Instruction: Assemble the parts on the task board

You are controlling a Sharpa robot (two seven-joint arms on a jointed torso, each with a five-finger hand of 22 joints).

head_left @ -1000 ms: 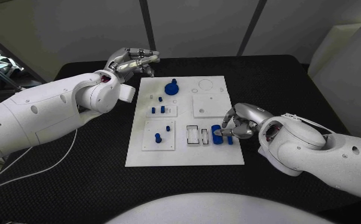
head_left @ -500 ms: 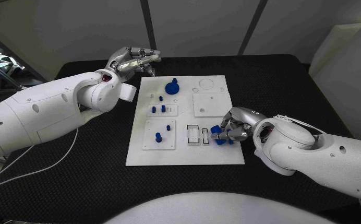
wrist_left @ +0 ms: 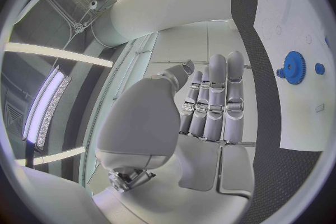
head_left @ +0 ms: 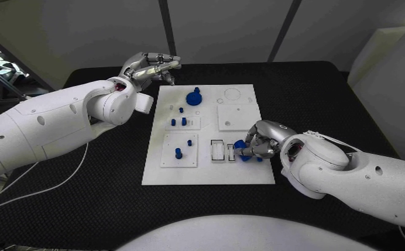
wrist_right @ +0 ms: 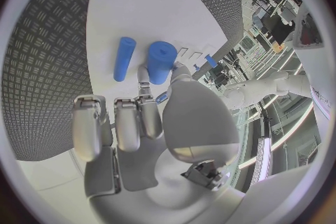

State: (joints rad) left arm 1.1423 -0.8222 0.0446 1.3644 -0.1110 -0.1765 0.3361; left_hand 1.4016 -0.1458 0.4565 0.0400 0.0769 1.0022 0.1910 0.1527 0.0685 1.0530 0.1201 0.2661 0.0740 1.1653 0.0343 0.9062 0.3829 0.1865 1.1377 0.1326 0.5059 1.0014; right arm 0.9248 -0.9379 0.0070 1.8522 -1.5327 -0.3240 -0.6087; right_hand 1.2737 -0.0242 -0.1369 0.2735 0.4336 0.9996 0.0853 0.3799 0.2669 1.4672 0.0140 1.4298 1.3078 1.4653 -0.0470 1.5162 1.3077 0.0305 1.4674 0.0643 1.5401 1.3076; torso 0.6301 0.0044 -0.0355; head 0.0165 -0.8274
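Right hand (head_left: pixel 260 140) down at the board's (head_left: pixel 160 172) near right corner, fingers curled round the thick cylinder (wrist_right: pixel 160 63); thumb and a fingertip seem to meet its wall, so probably pinched, though whether lifted or merely touched cannot be told. Thin rod (wrist_right: pixel 124 58) lying free on the white plate just beside that cylinder, long axes roughly side by side, both running away from the palm toward the fingertips. In the head view, blue bits (head_left: pixel 246 149) poking out under the hand, next to the small slotted block (head_left: pixel 225 150). Left hand (head_left: pixel 150 67) released, fingers fairly straight and close together, holding nothing, hovering off the far left corner of the board over the black table (head_left: pixel 101 204). Gear (head_left: pixel 194 98) near that hand, on the far part of the plate; small pegs (head_left: pixel 178 121) standing mid-left. Right hand plainly nearer the cylinder and rod; next move likely turns on bringing the cylinder lying flat over the larger rectangular tray
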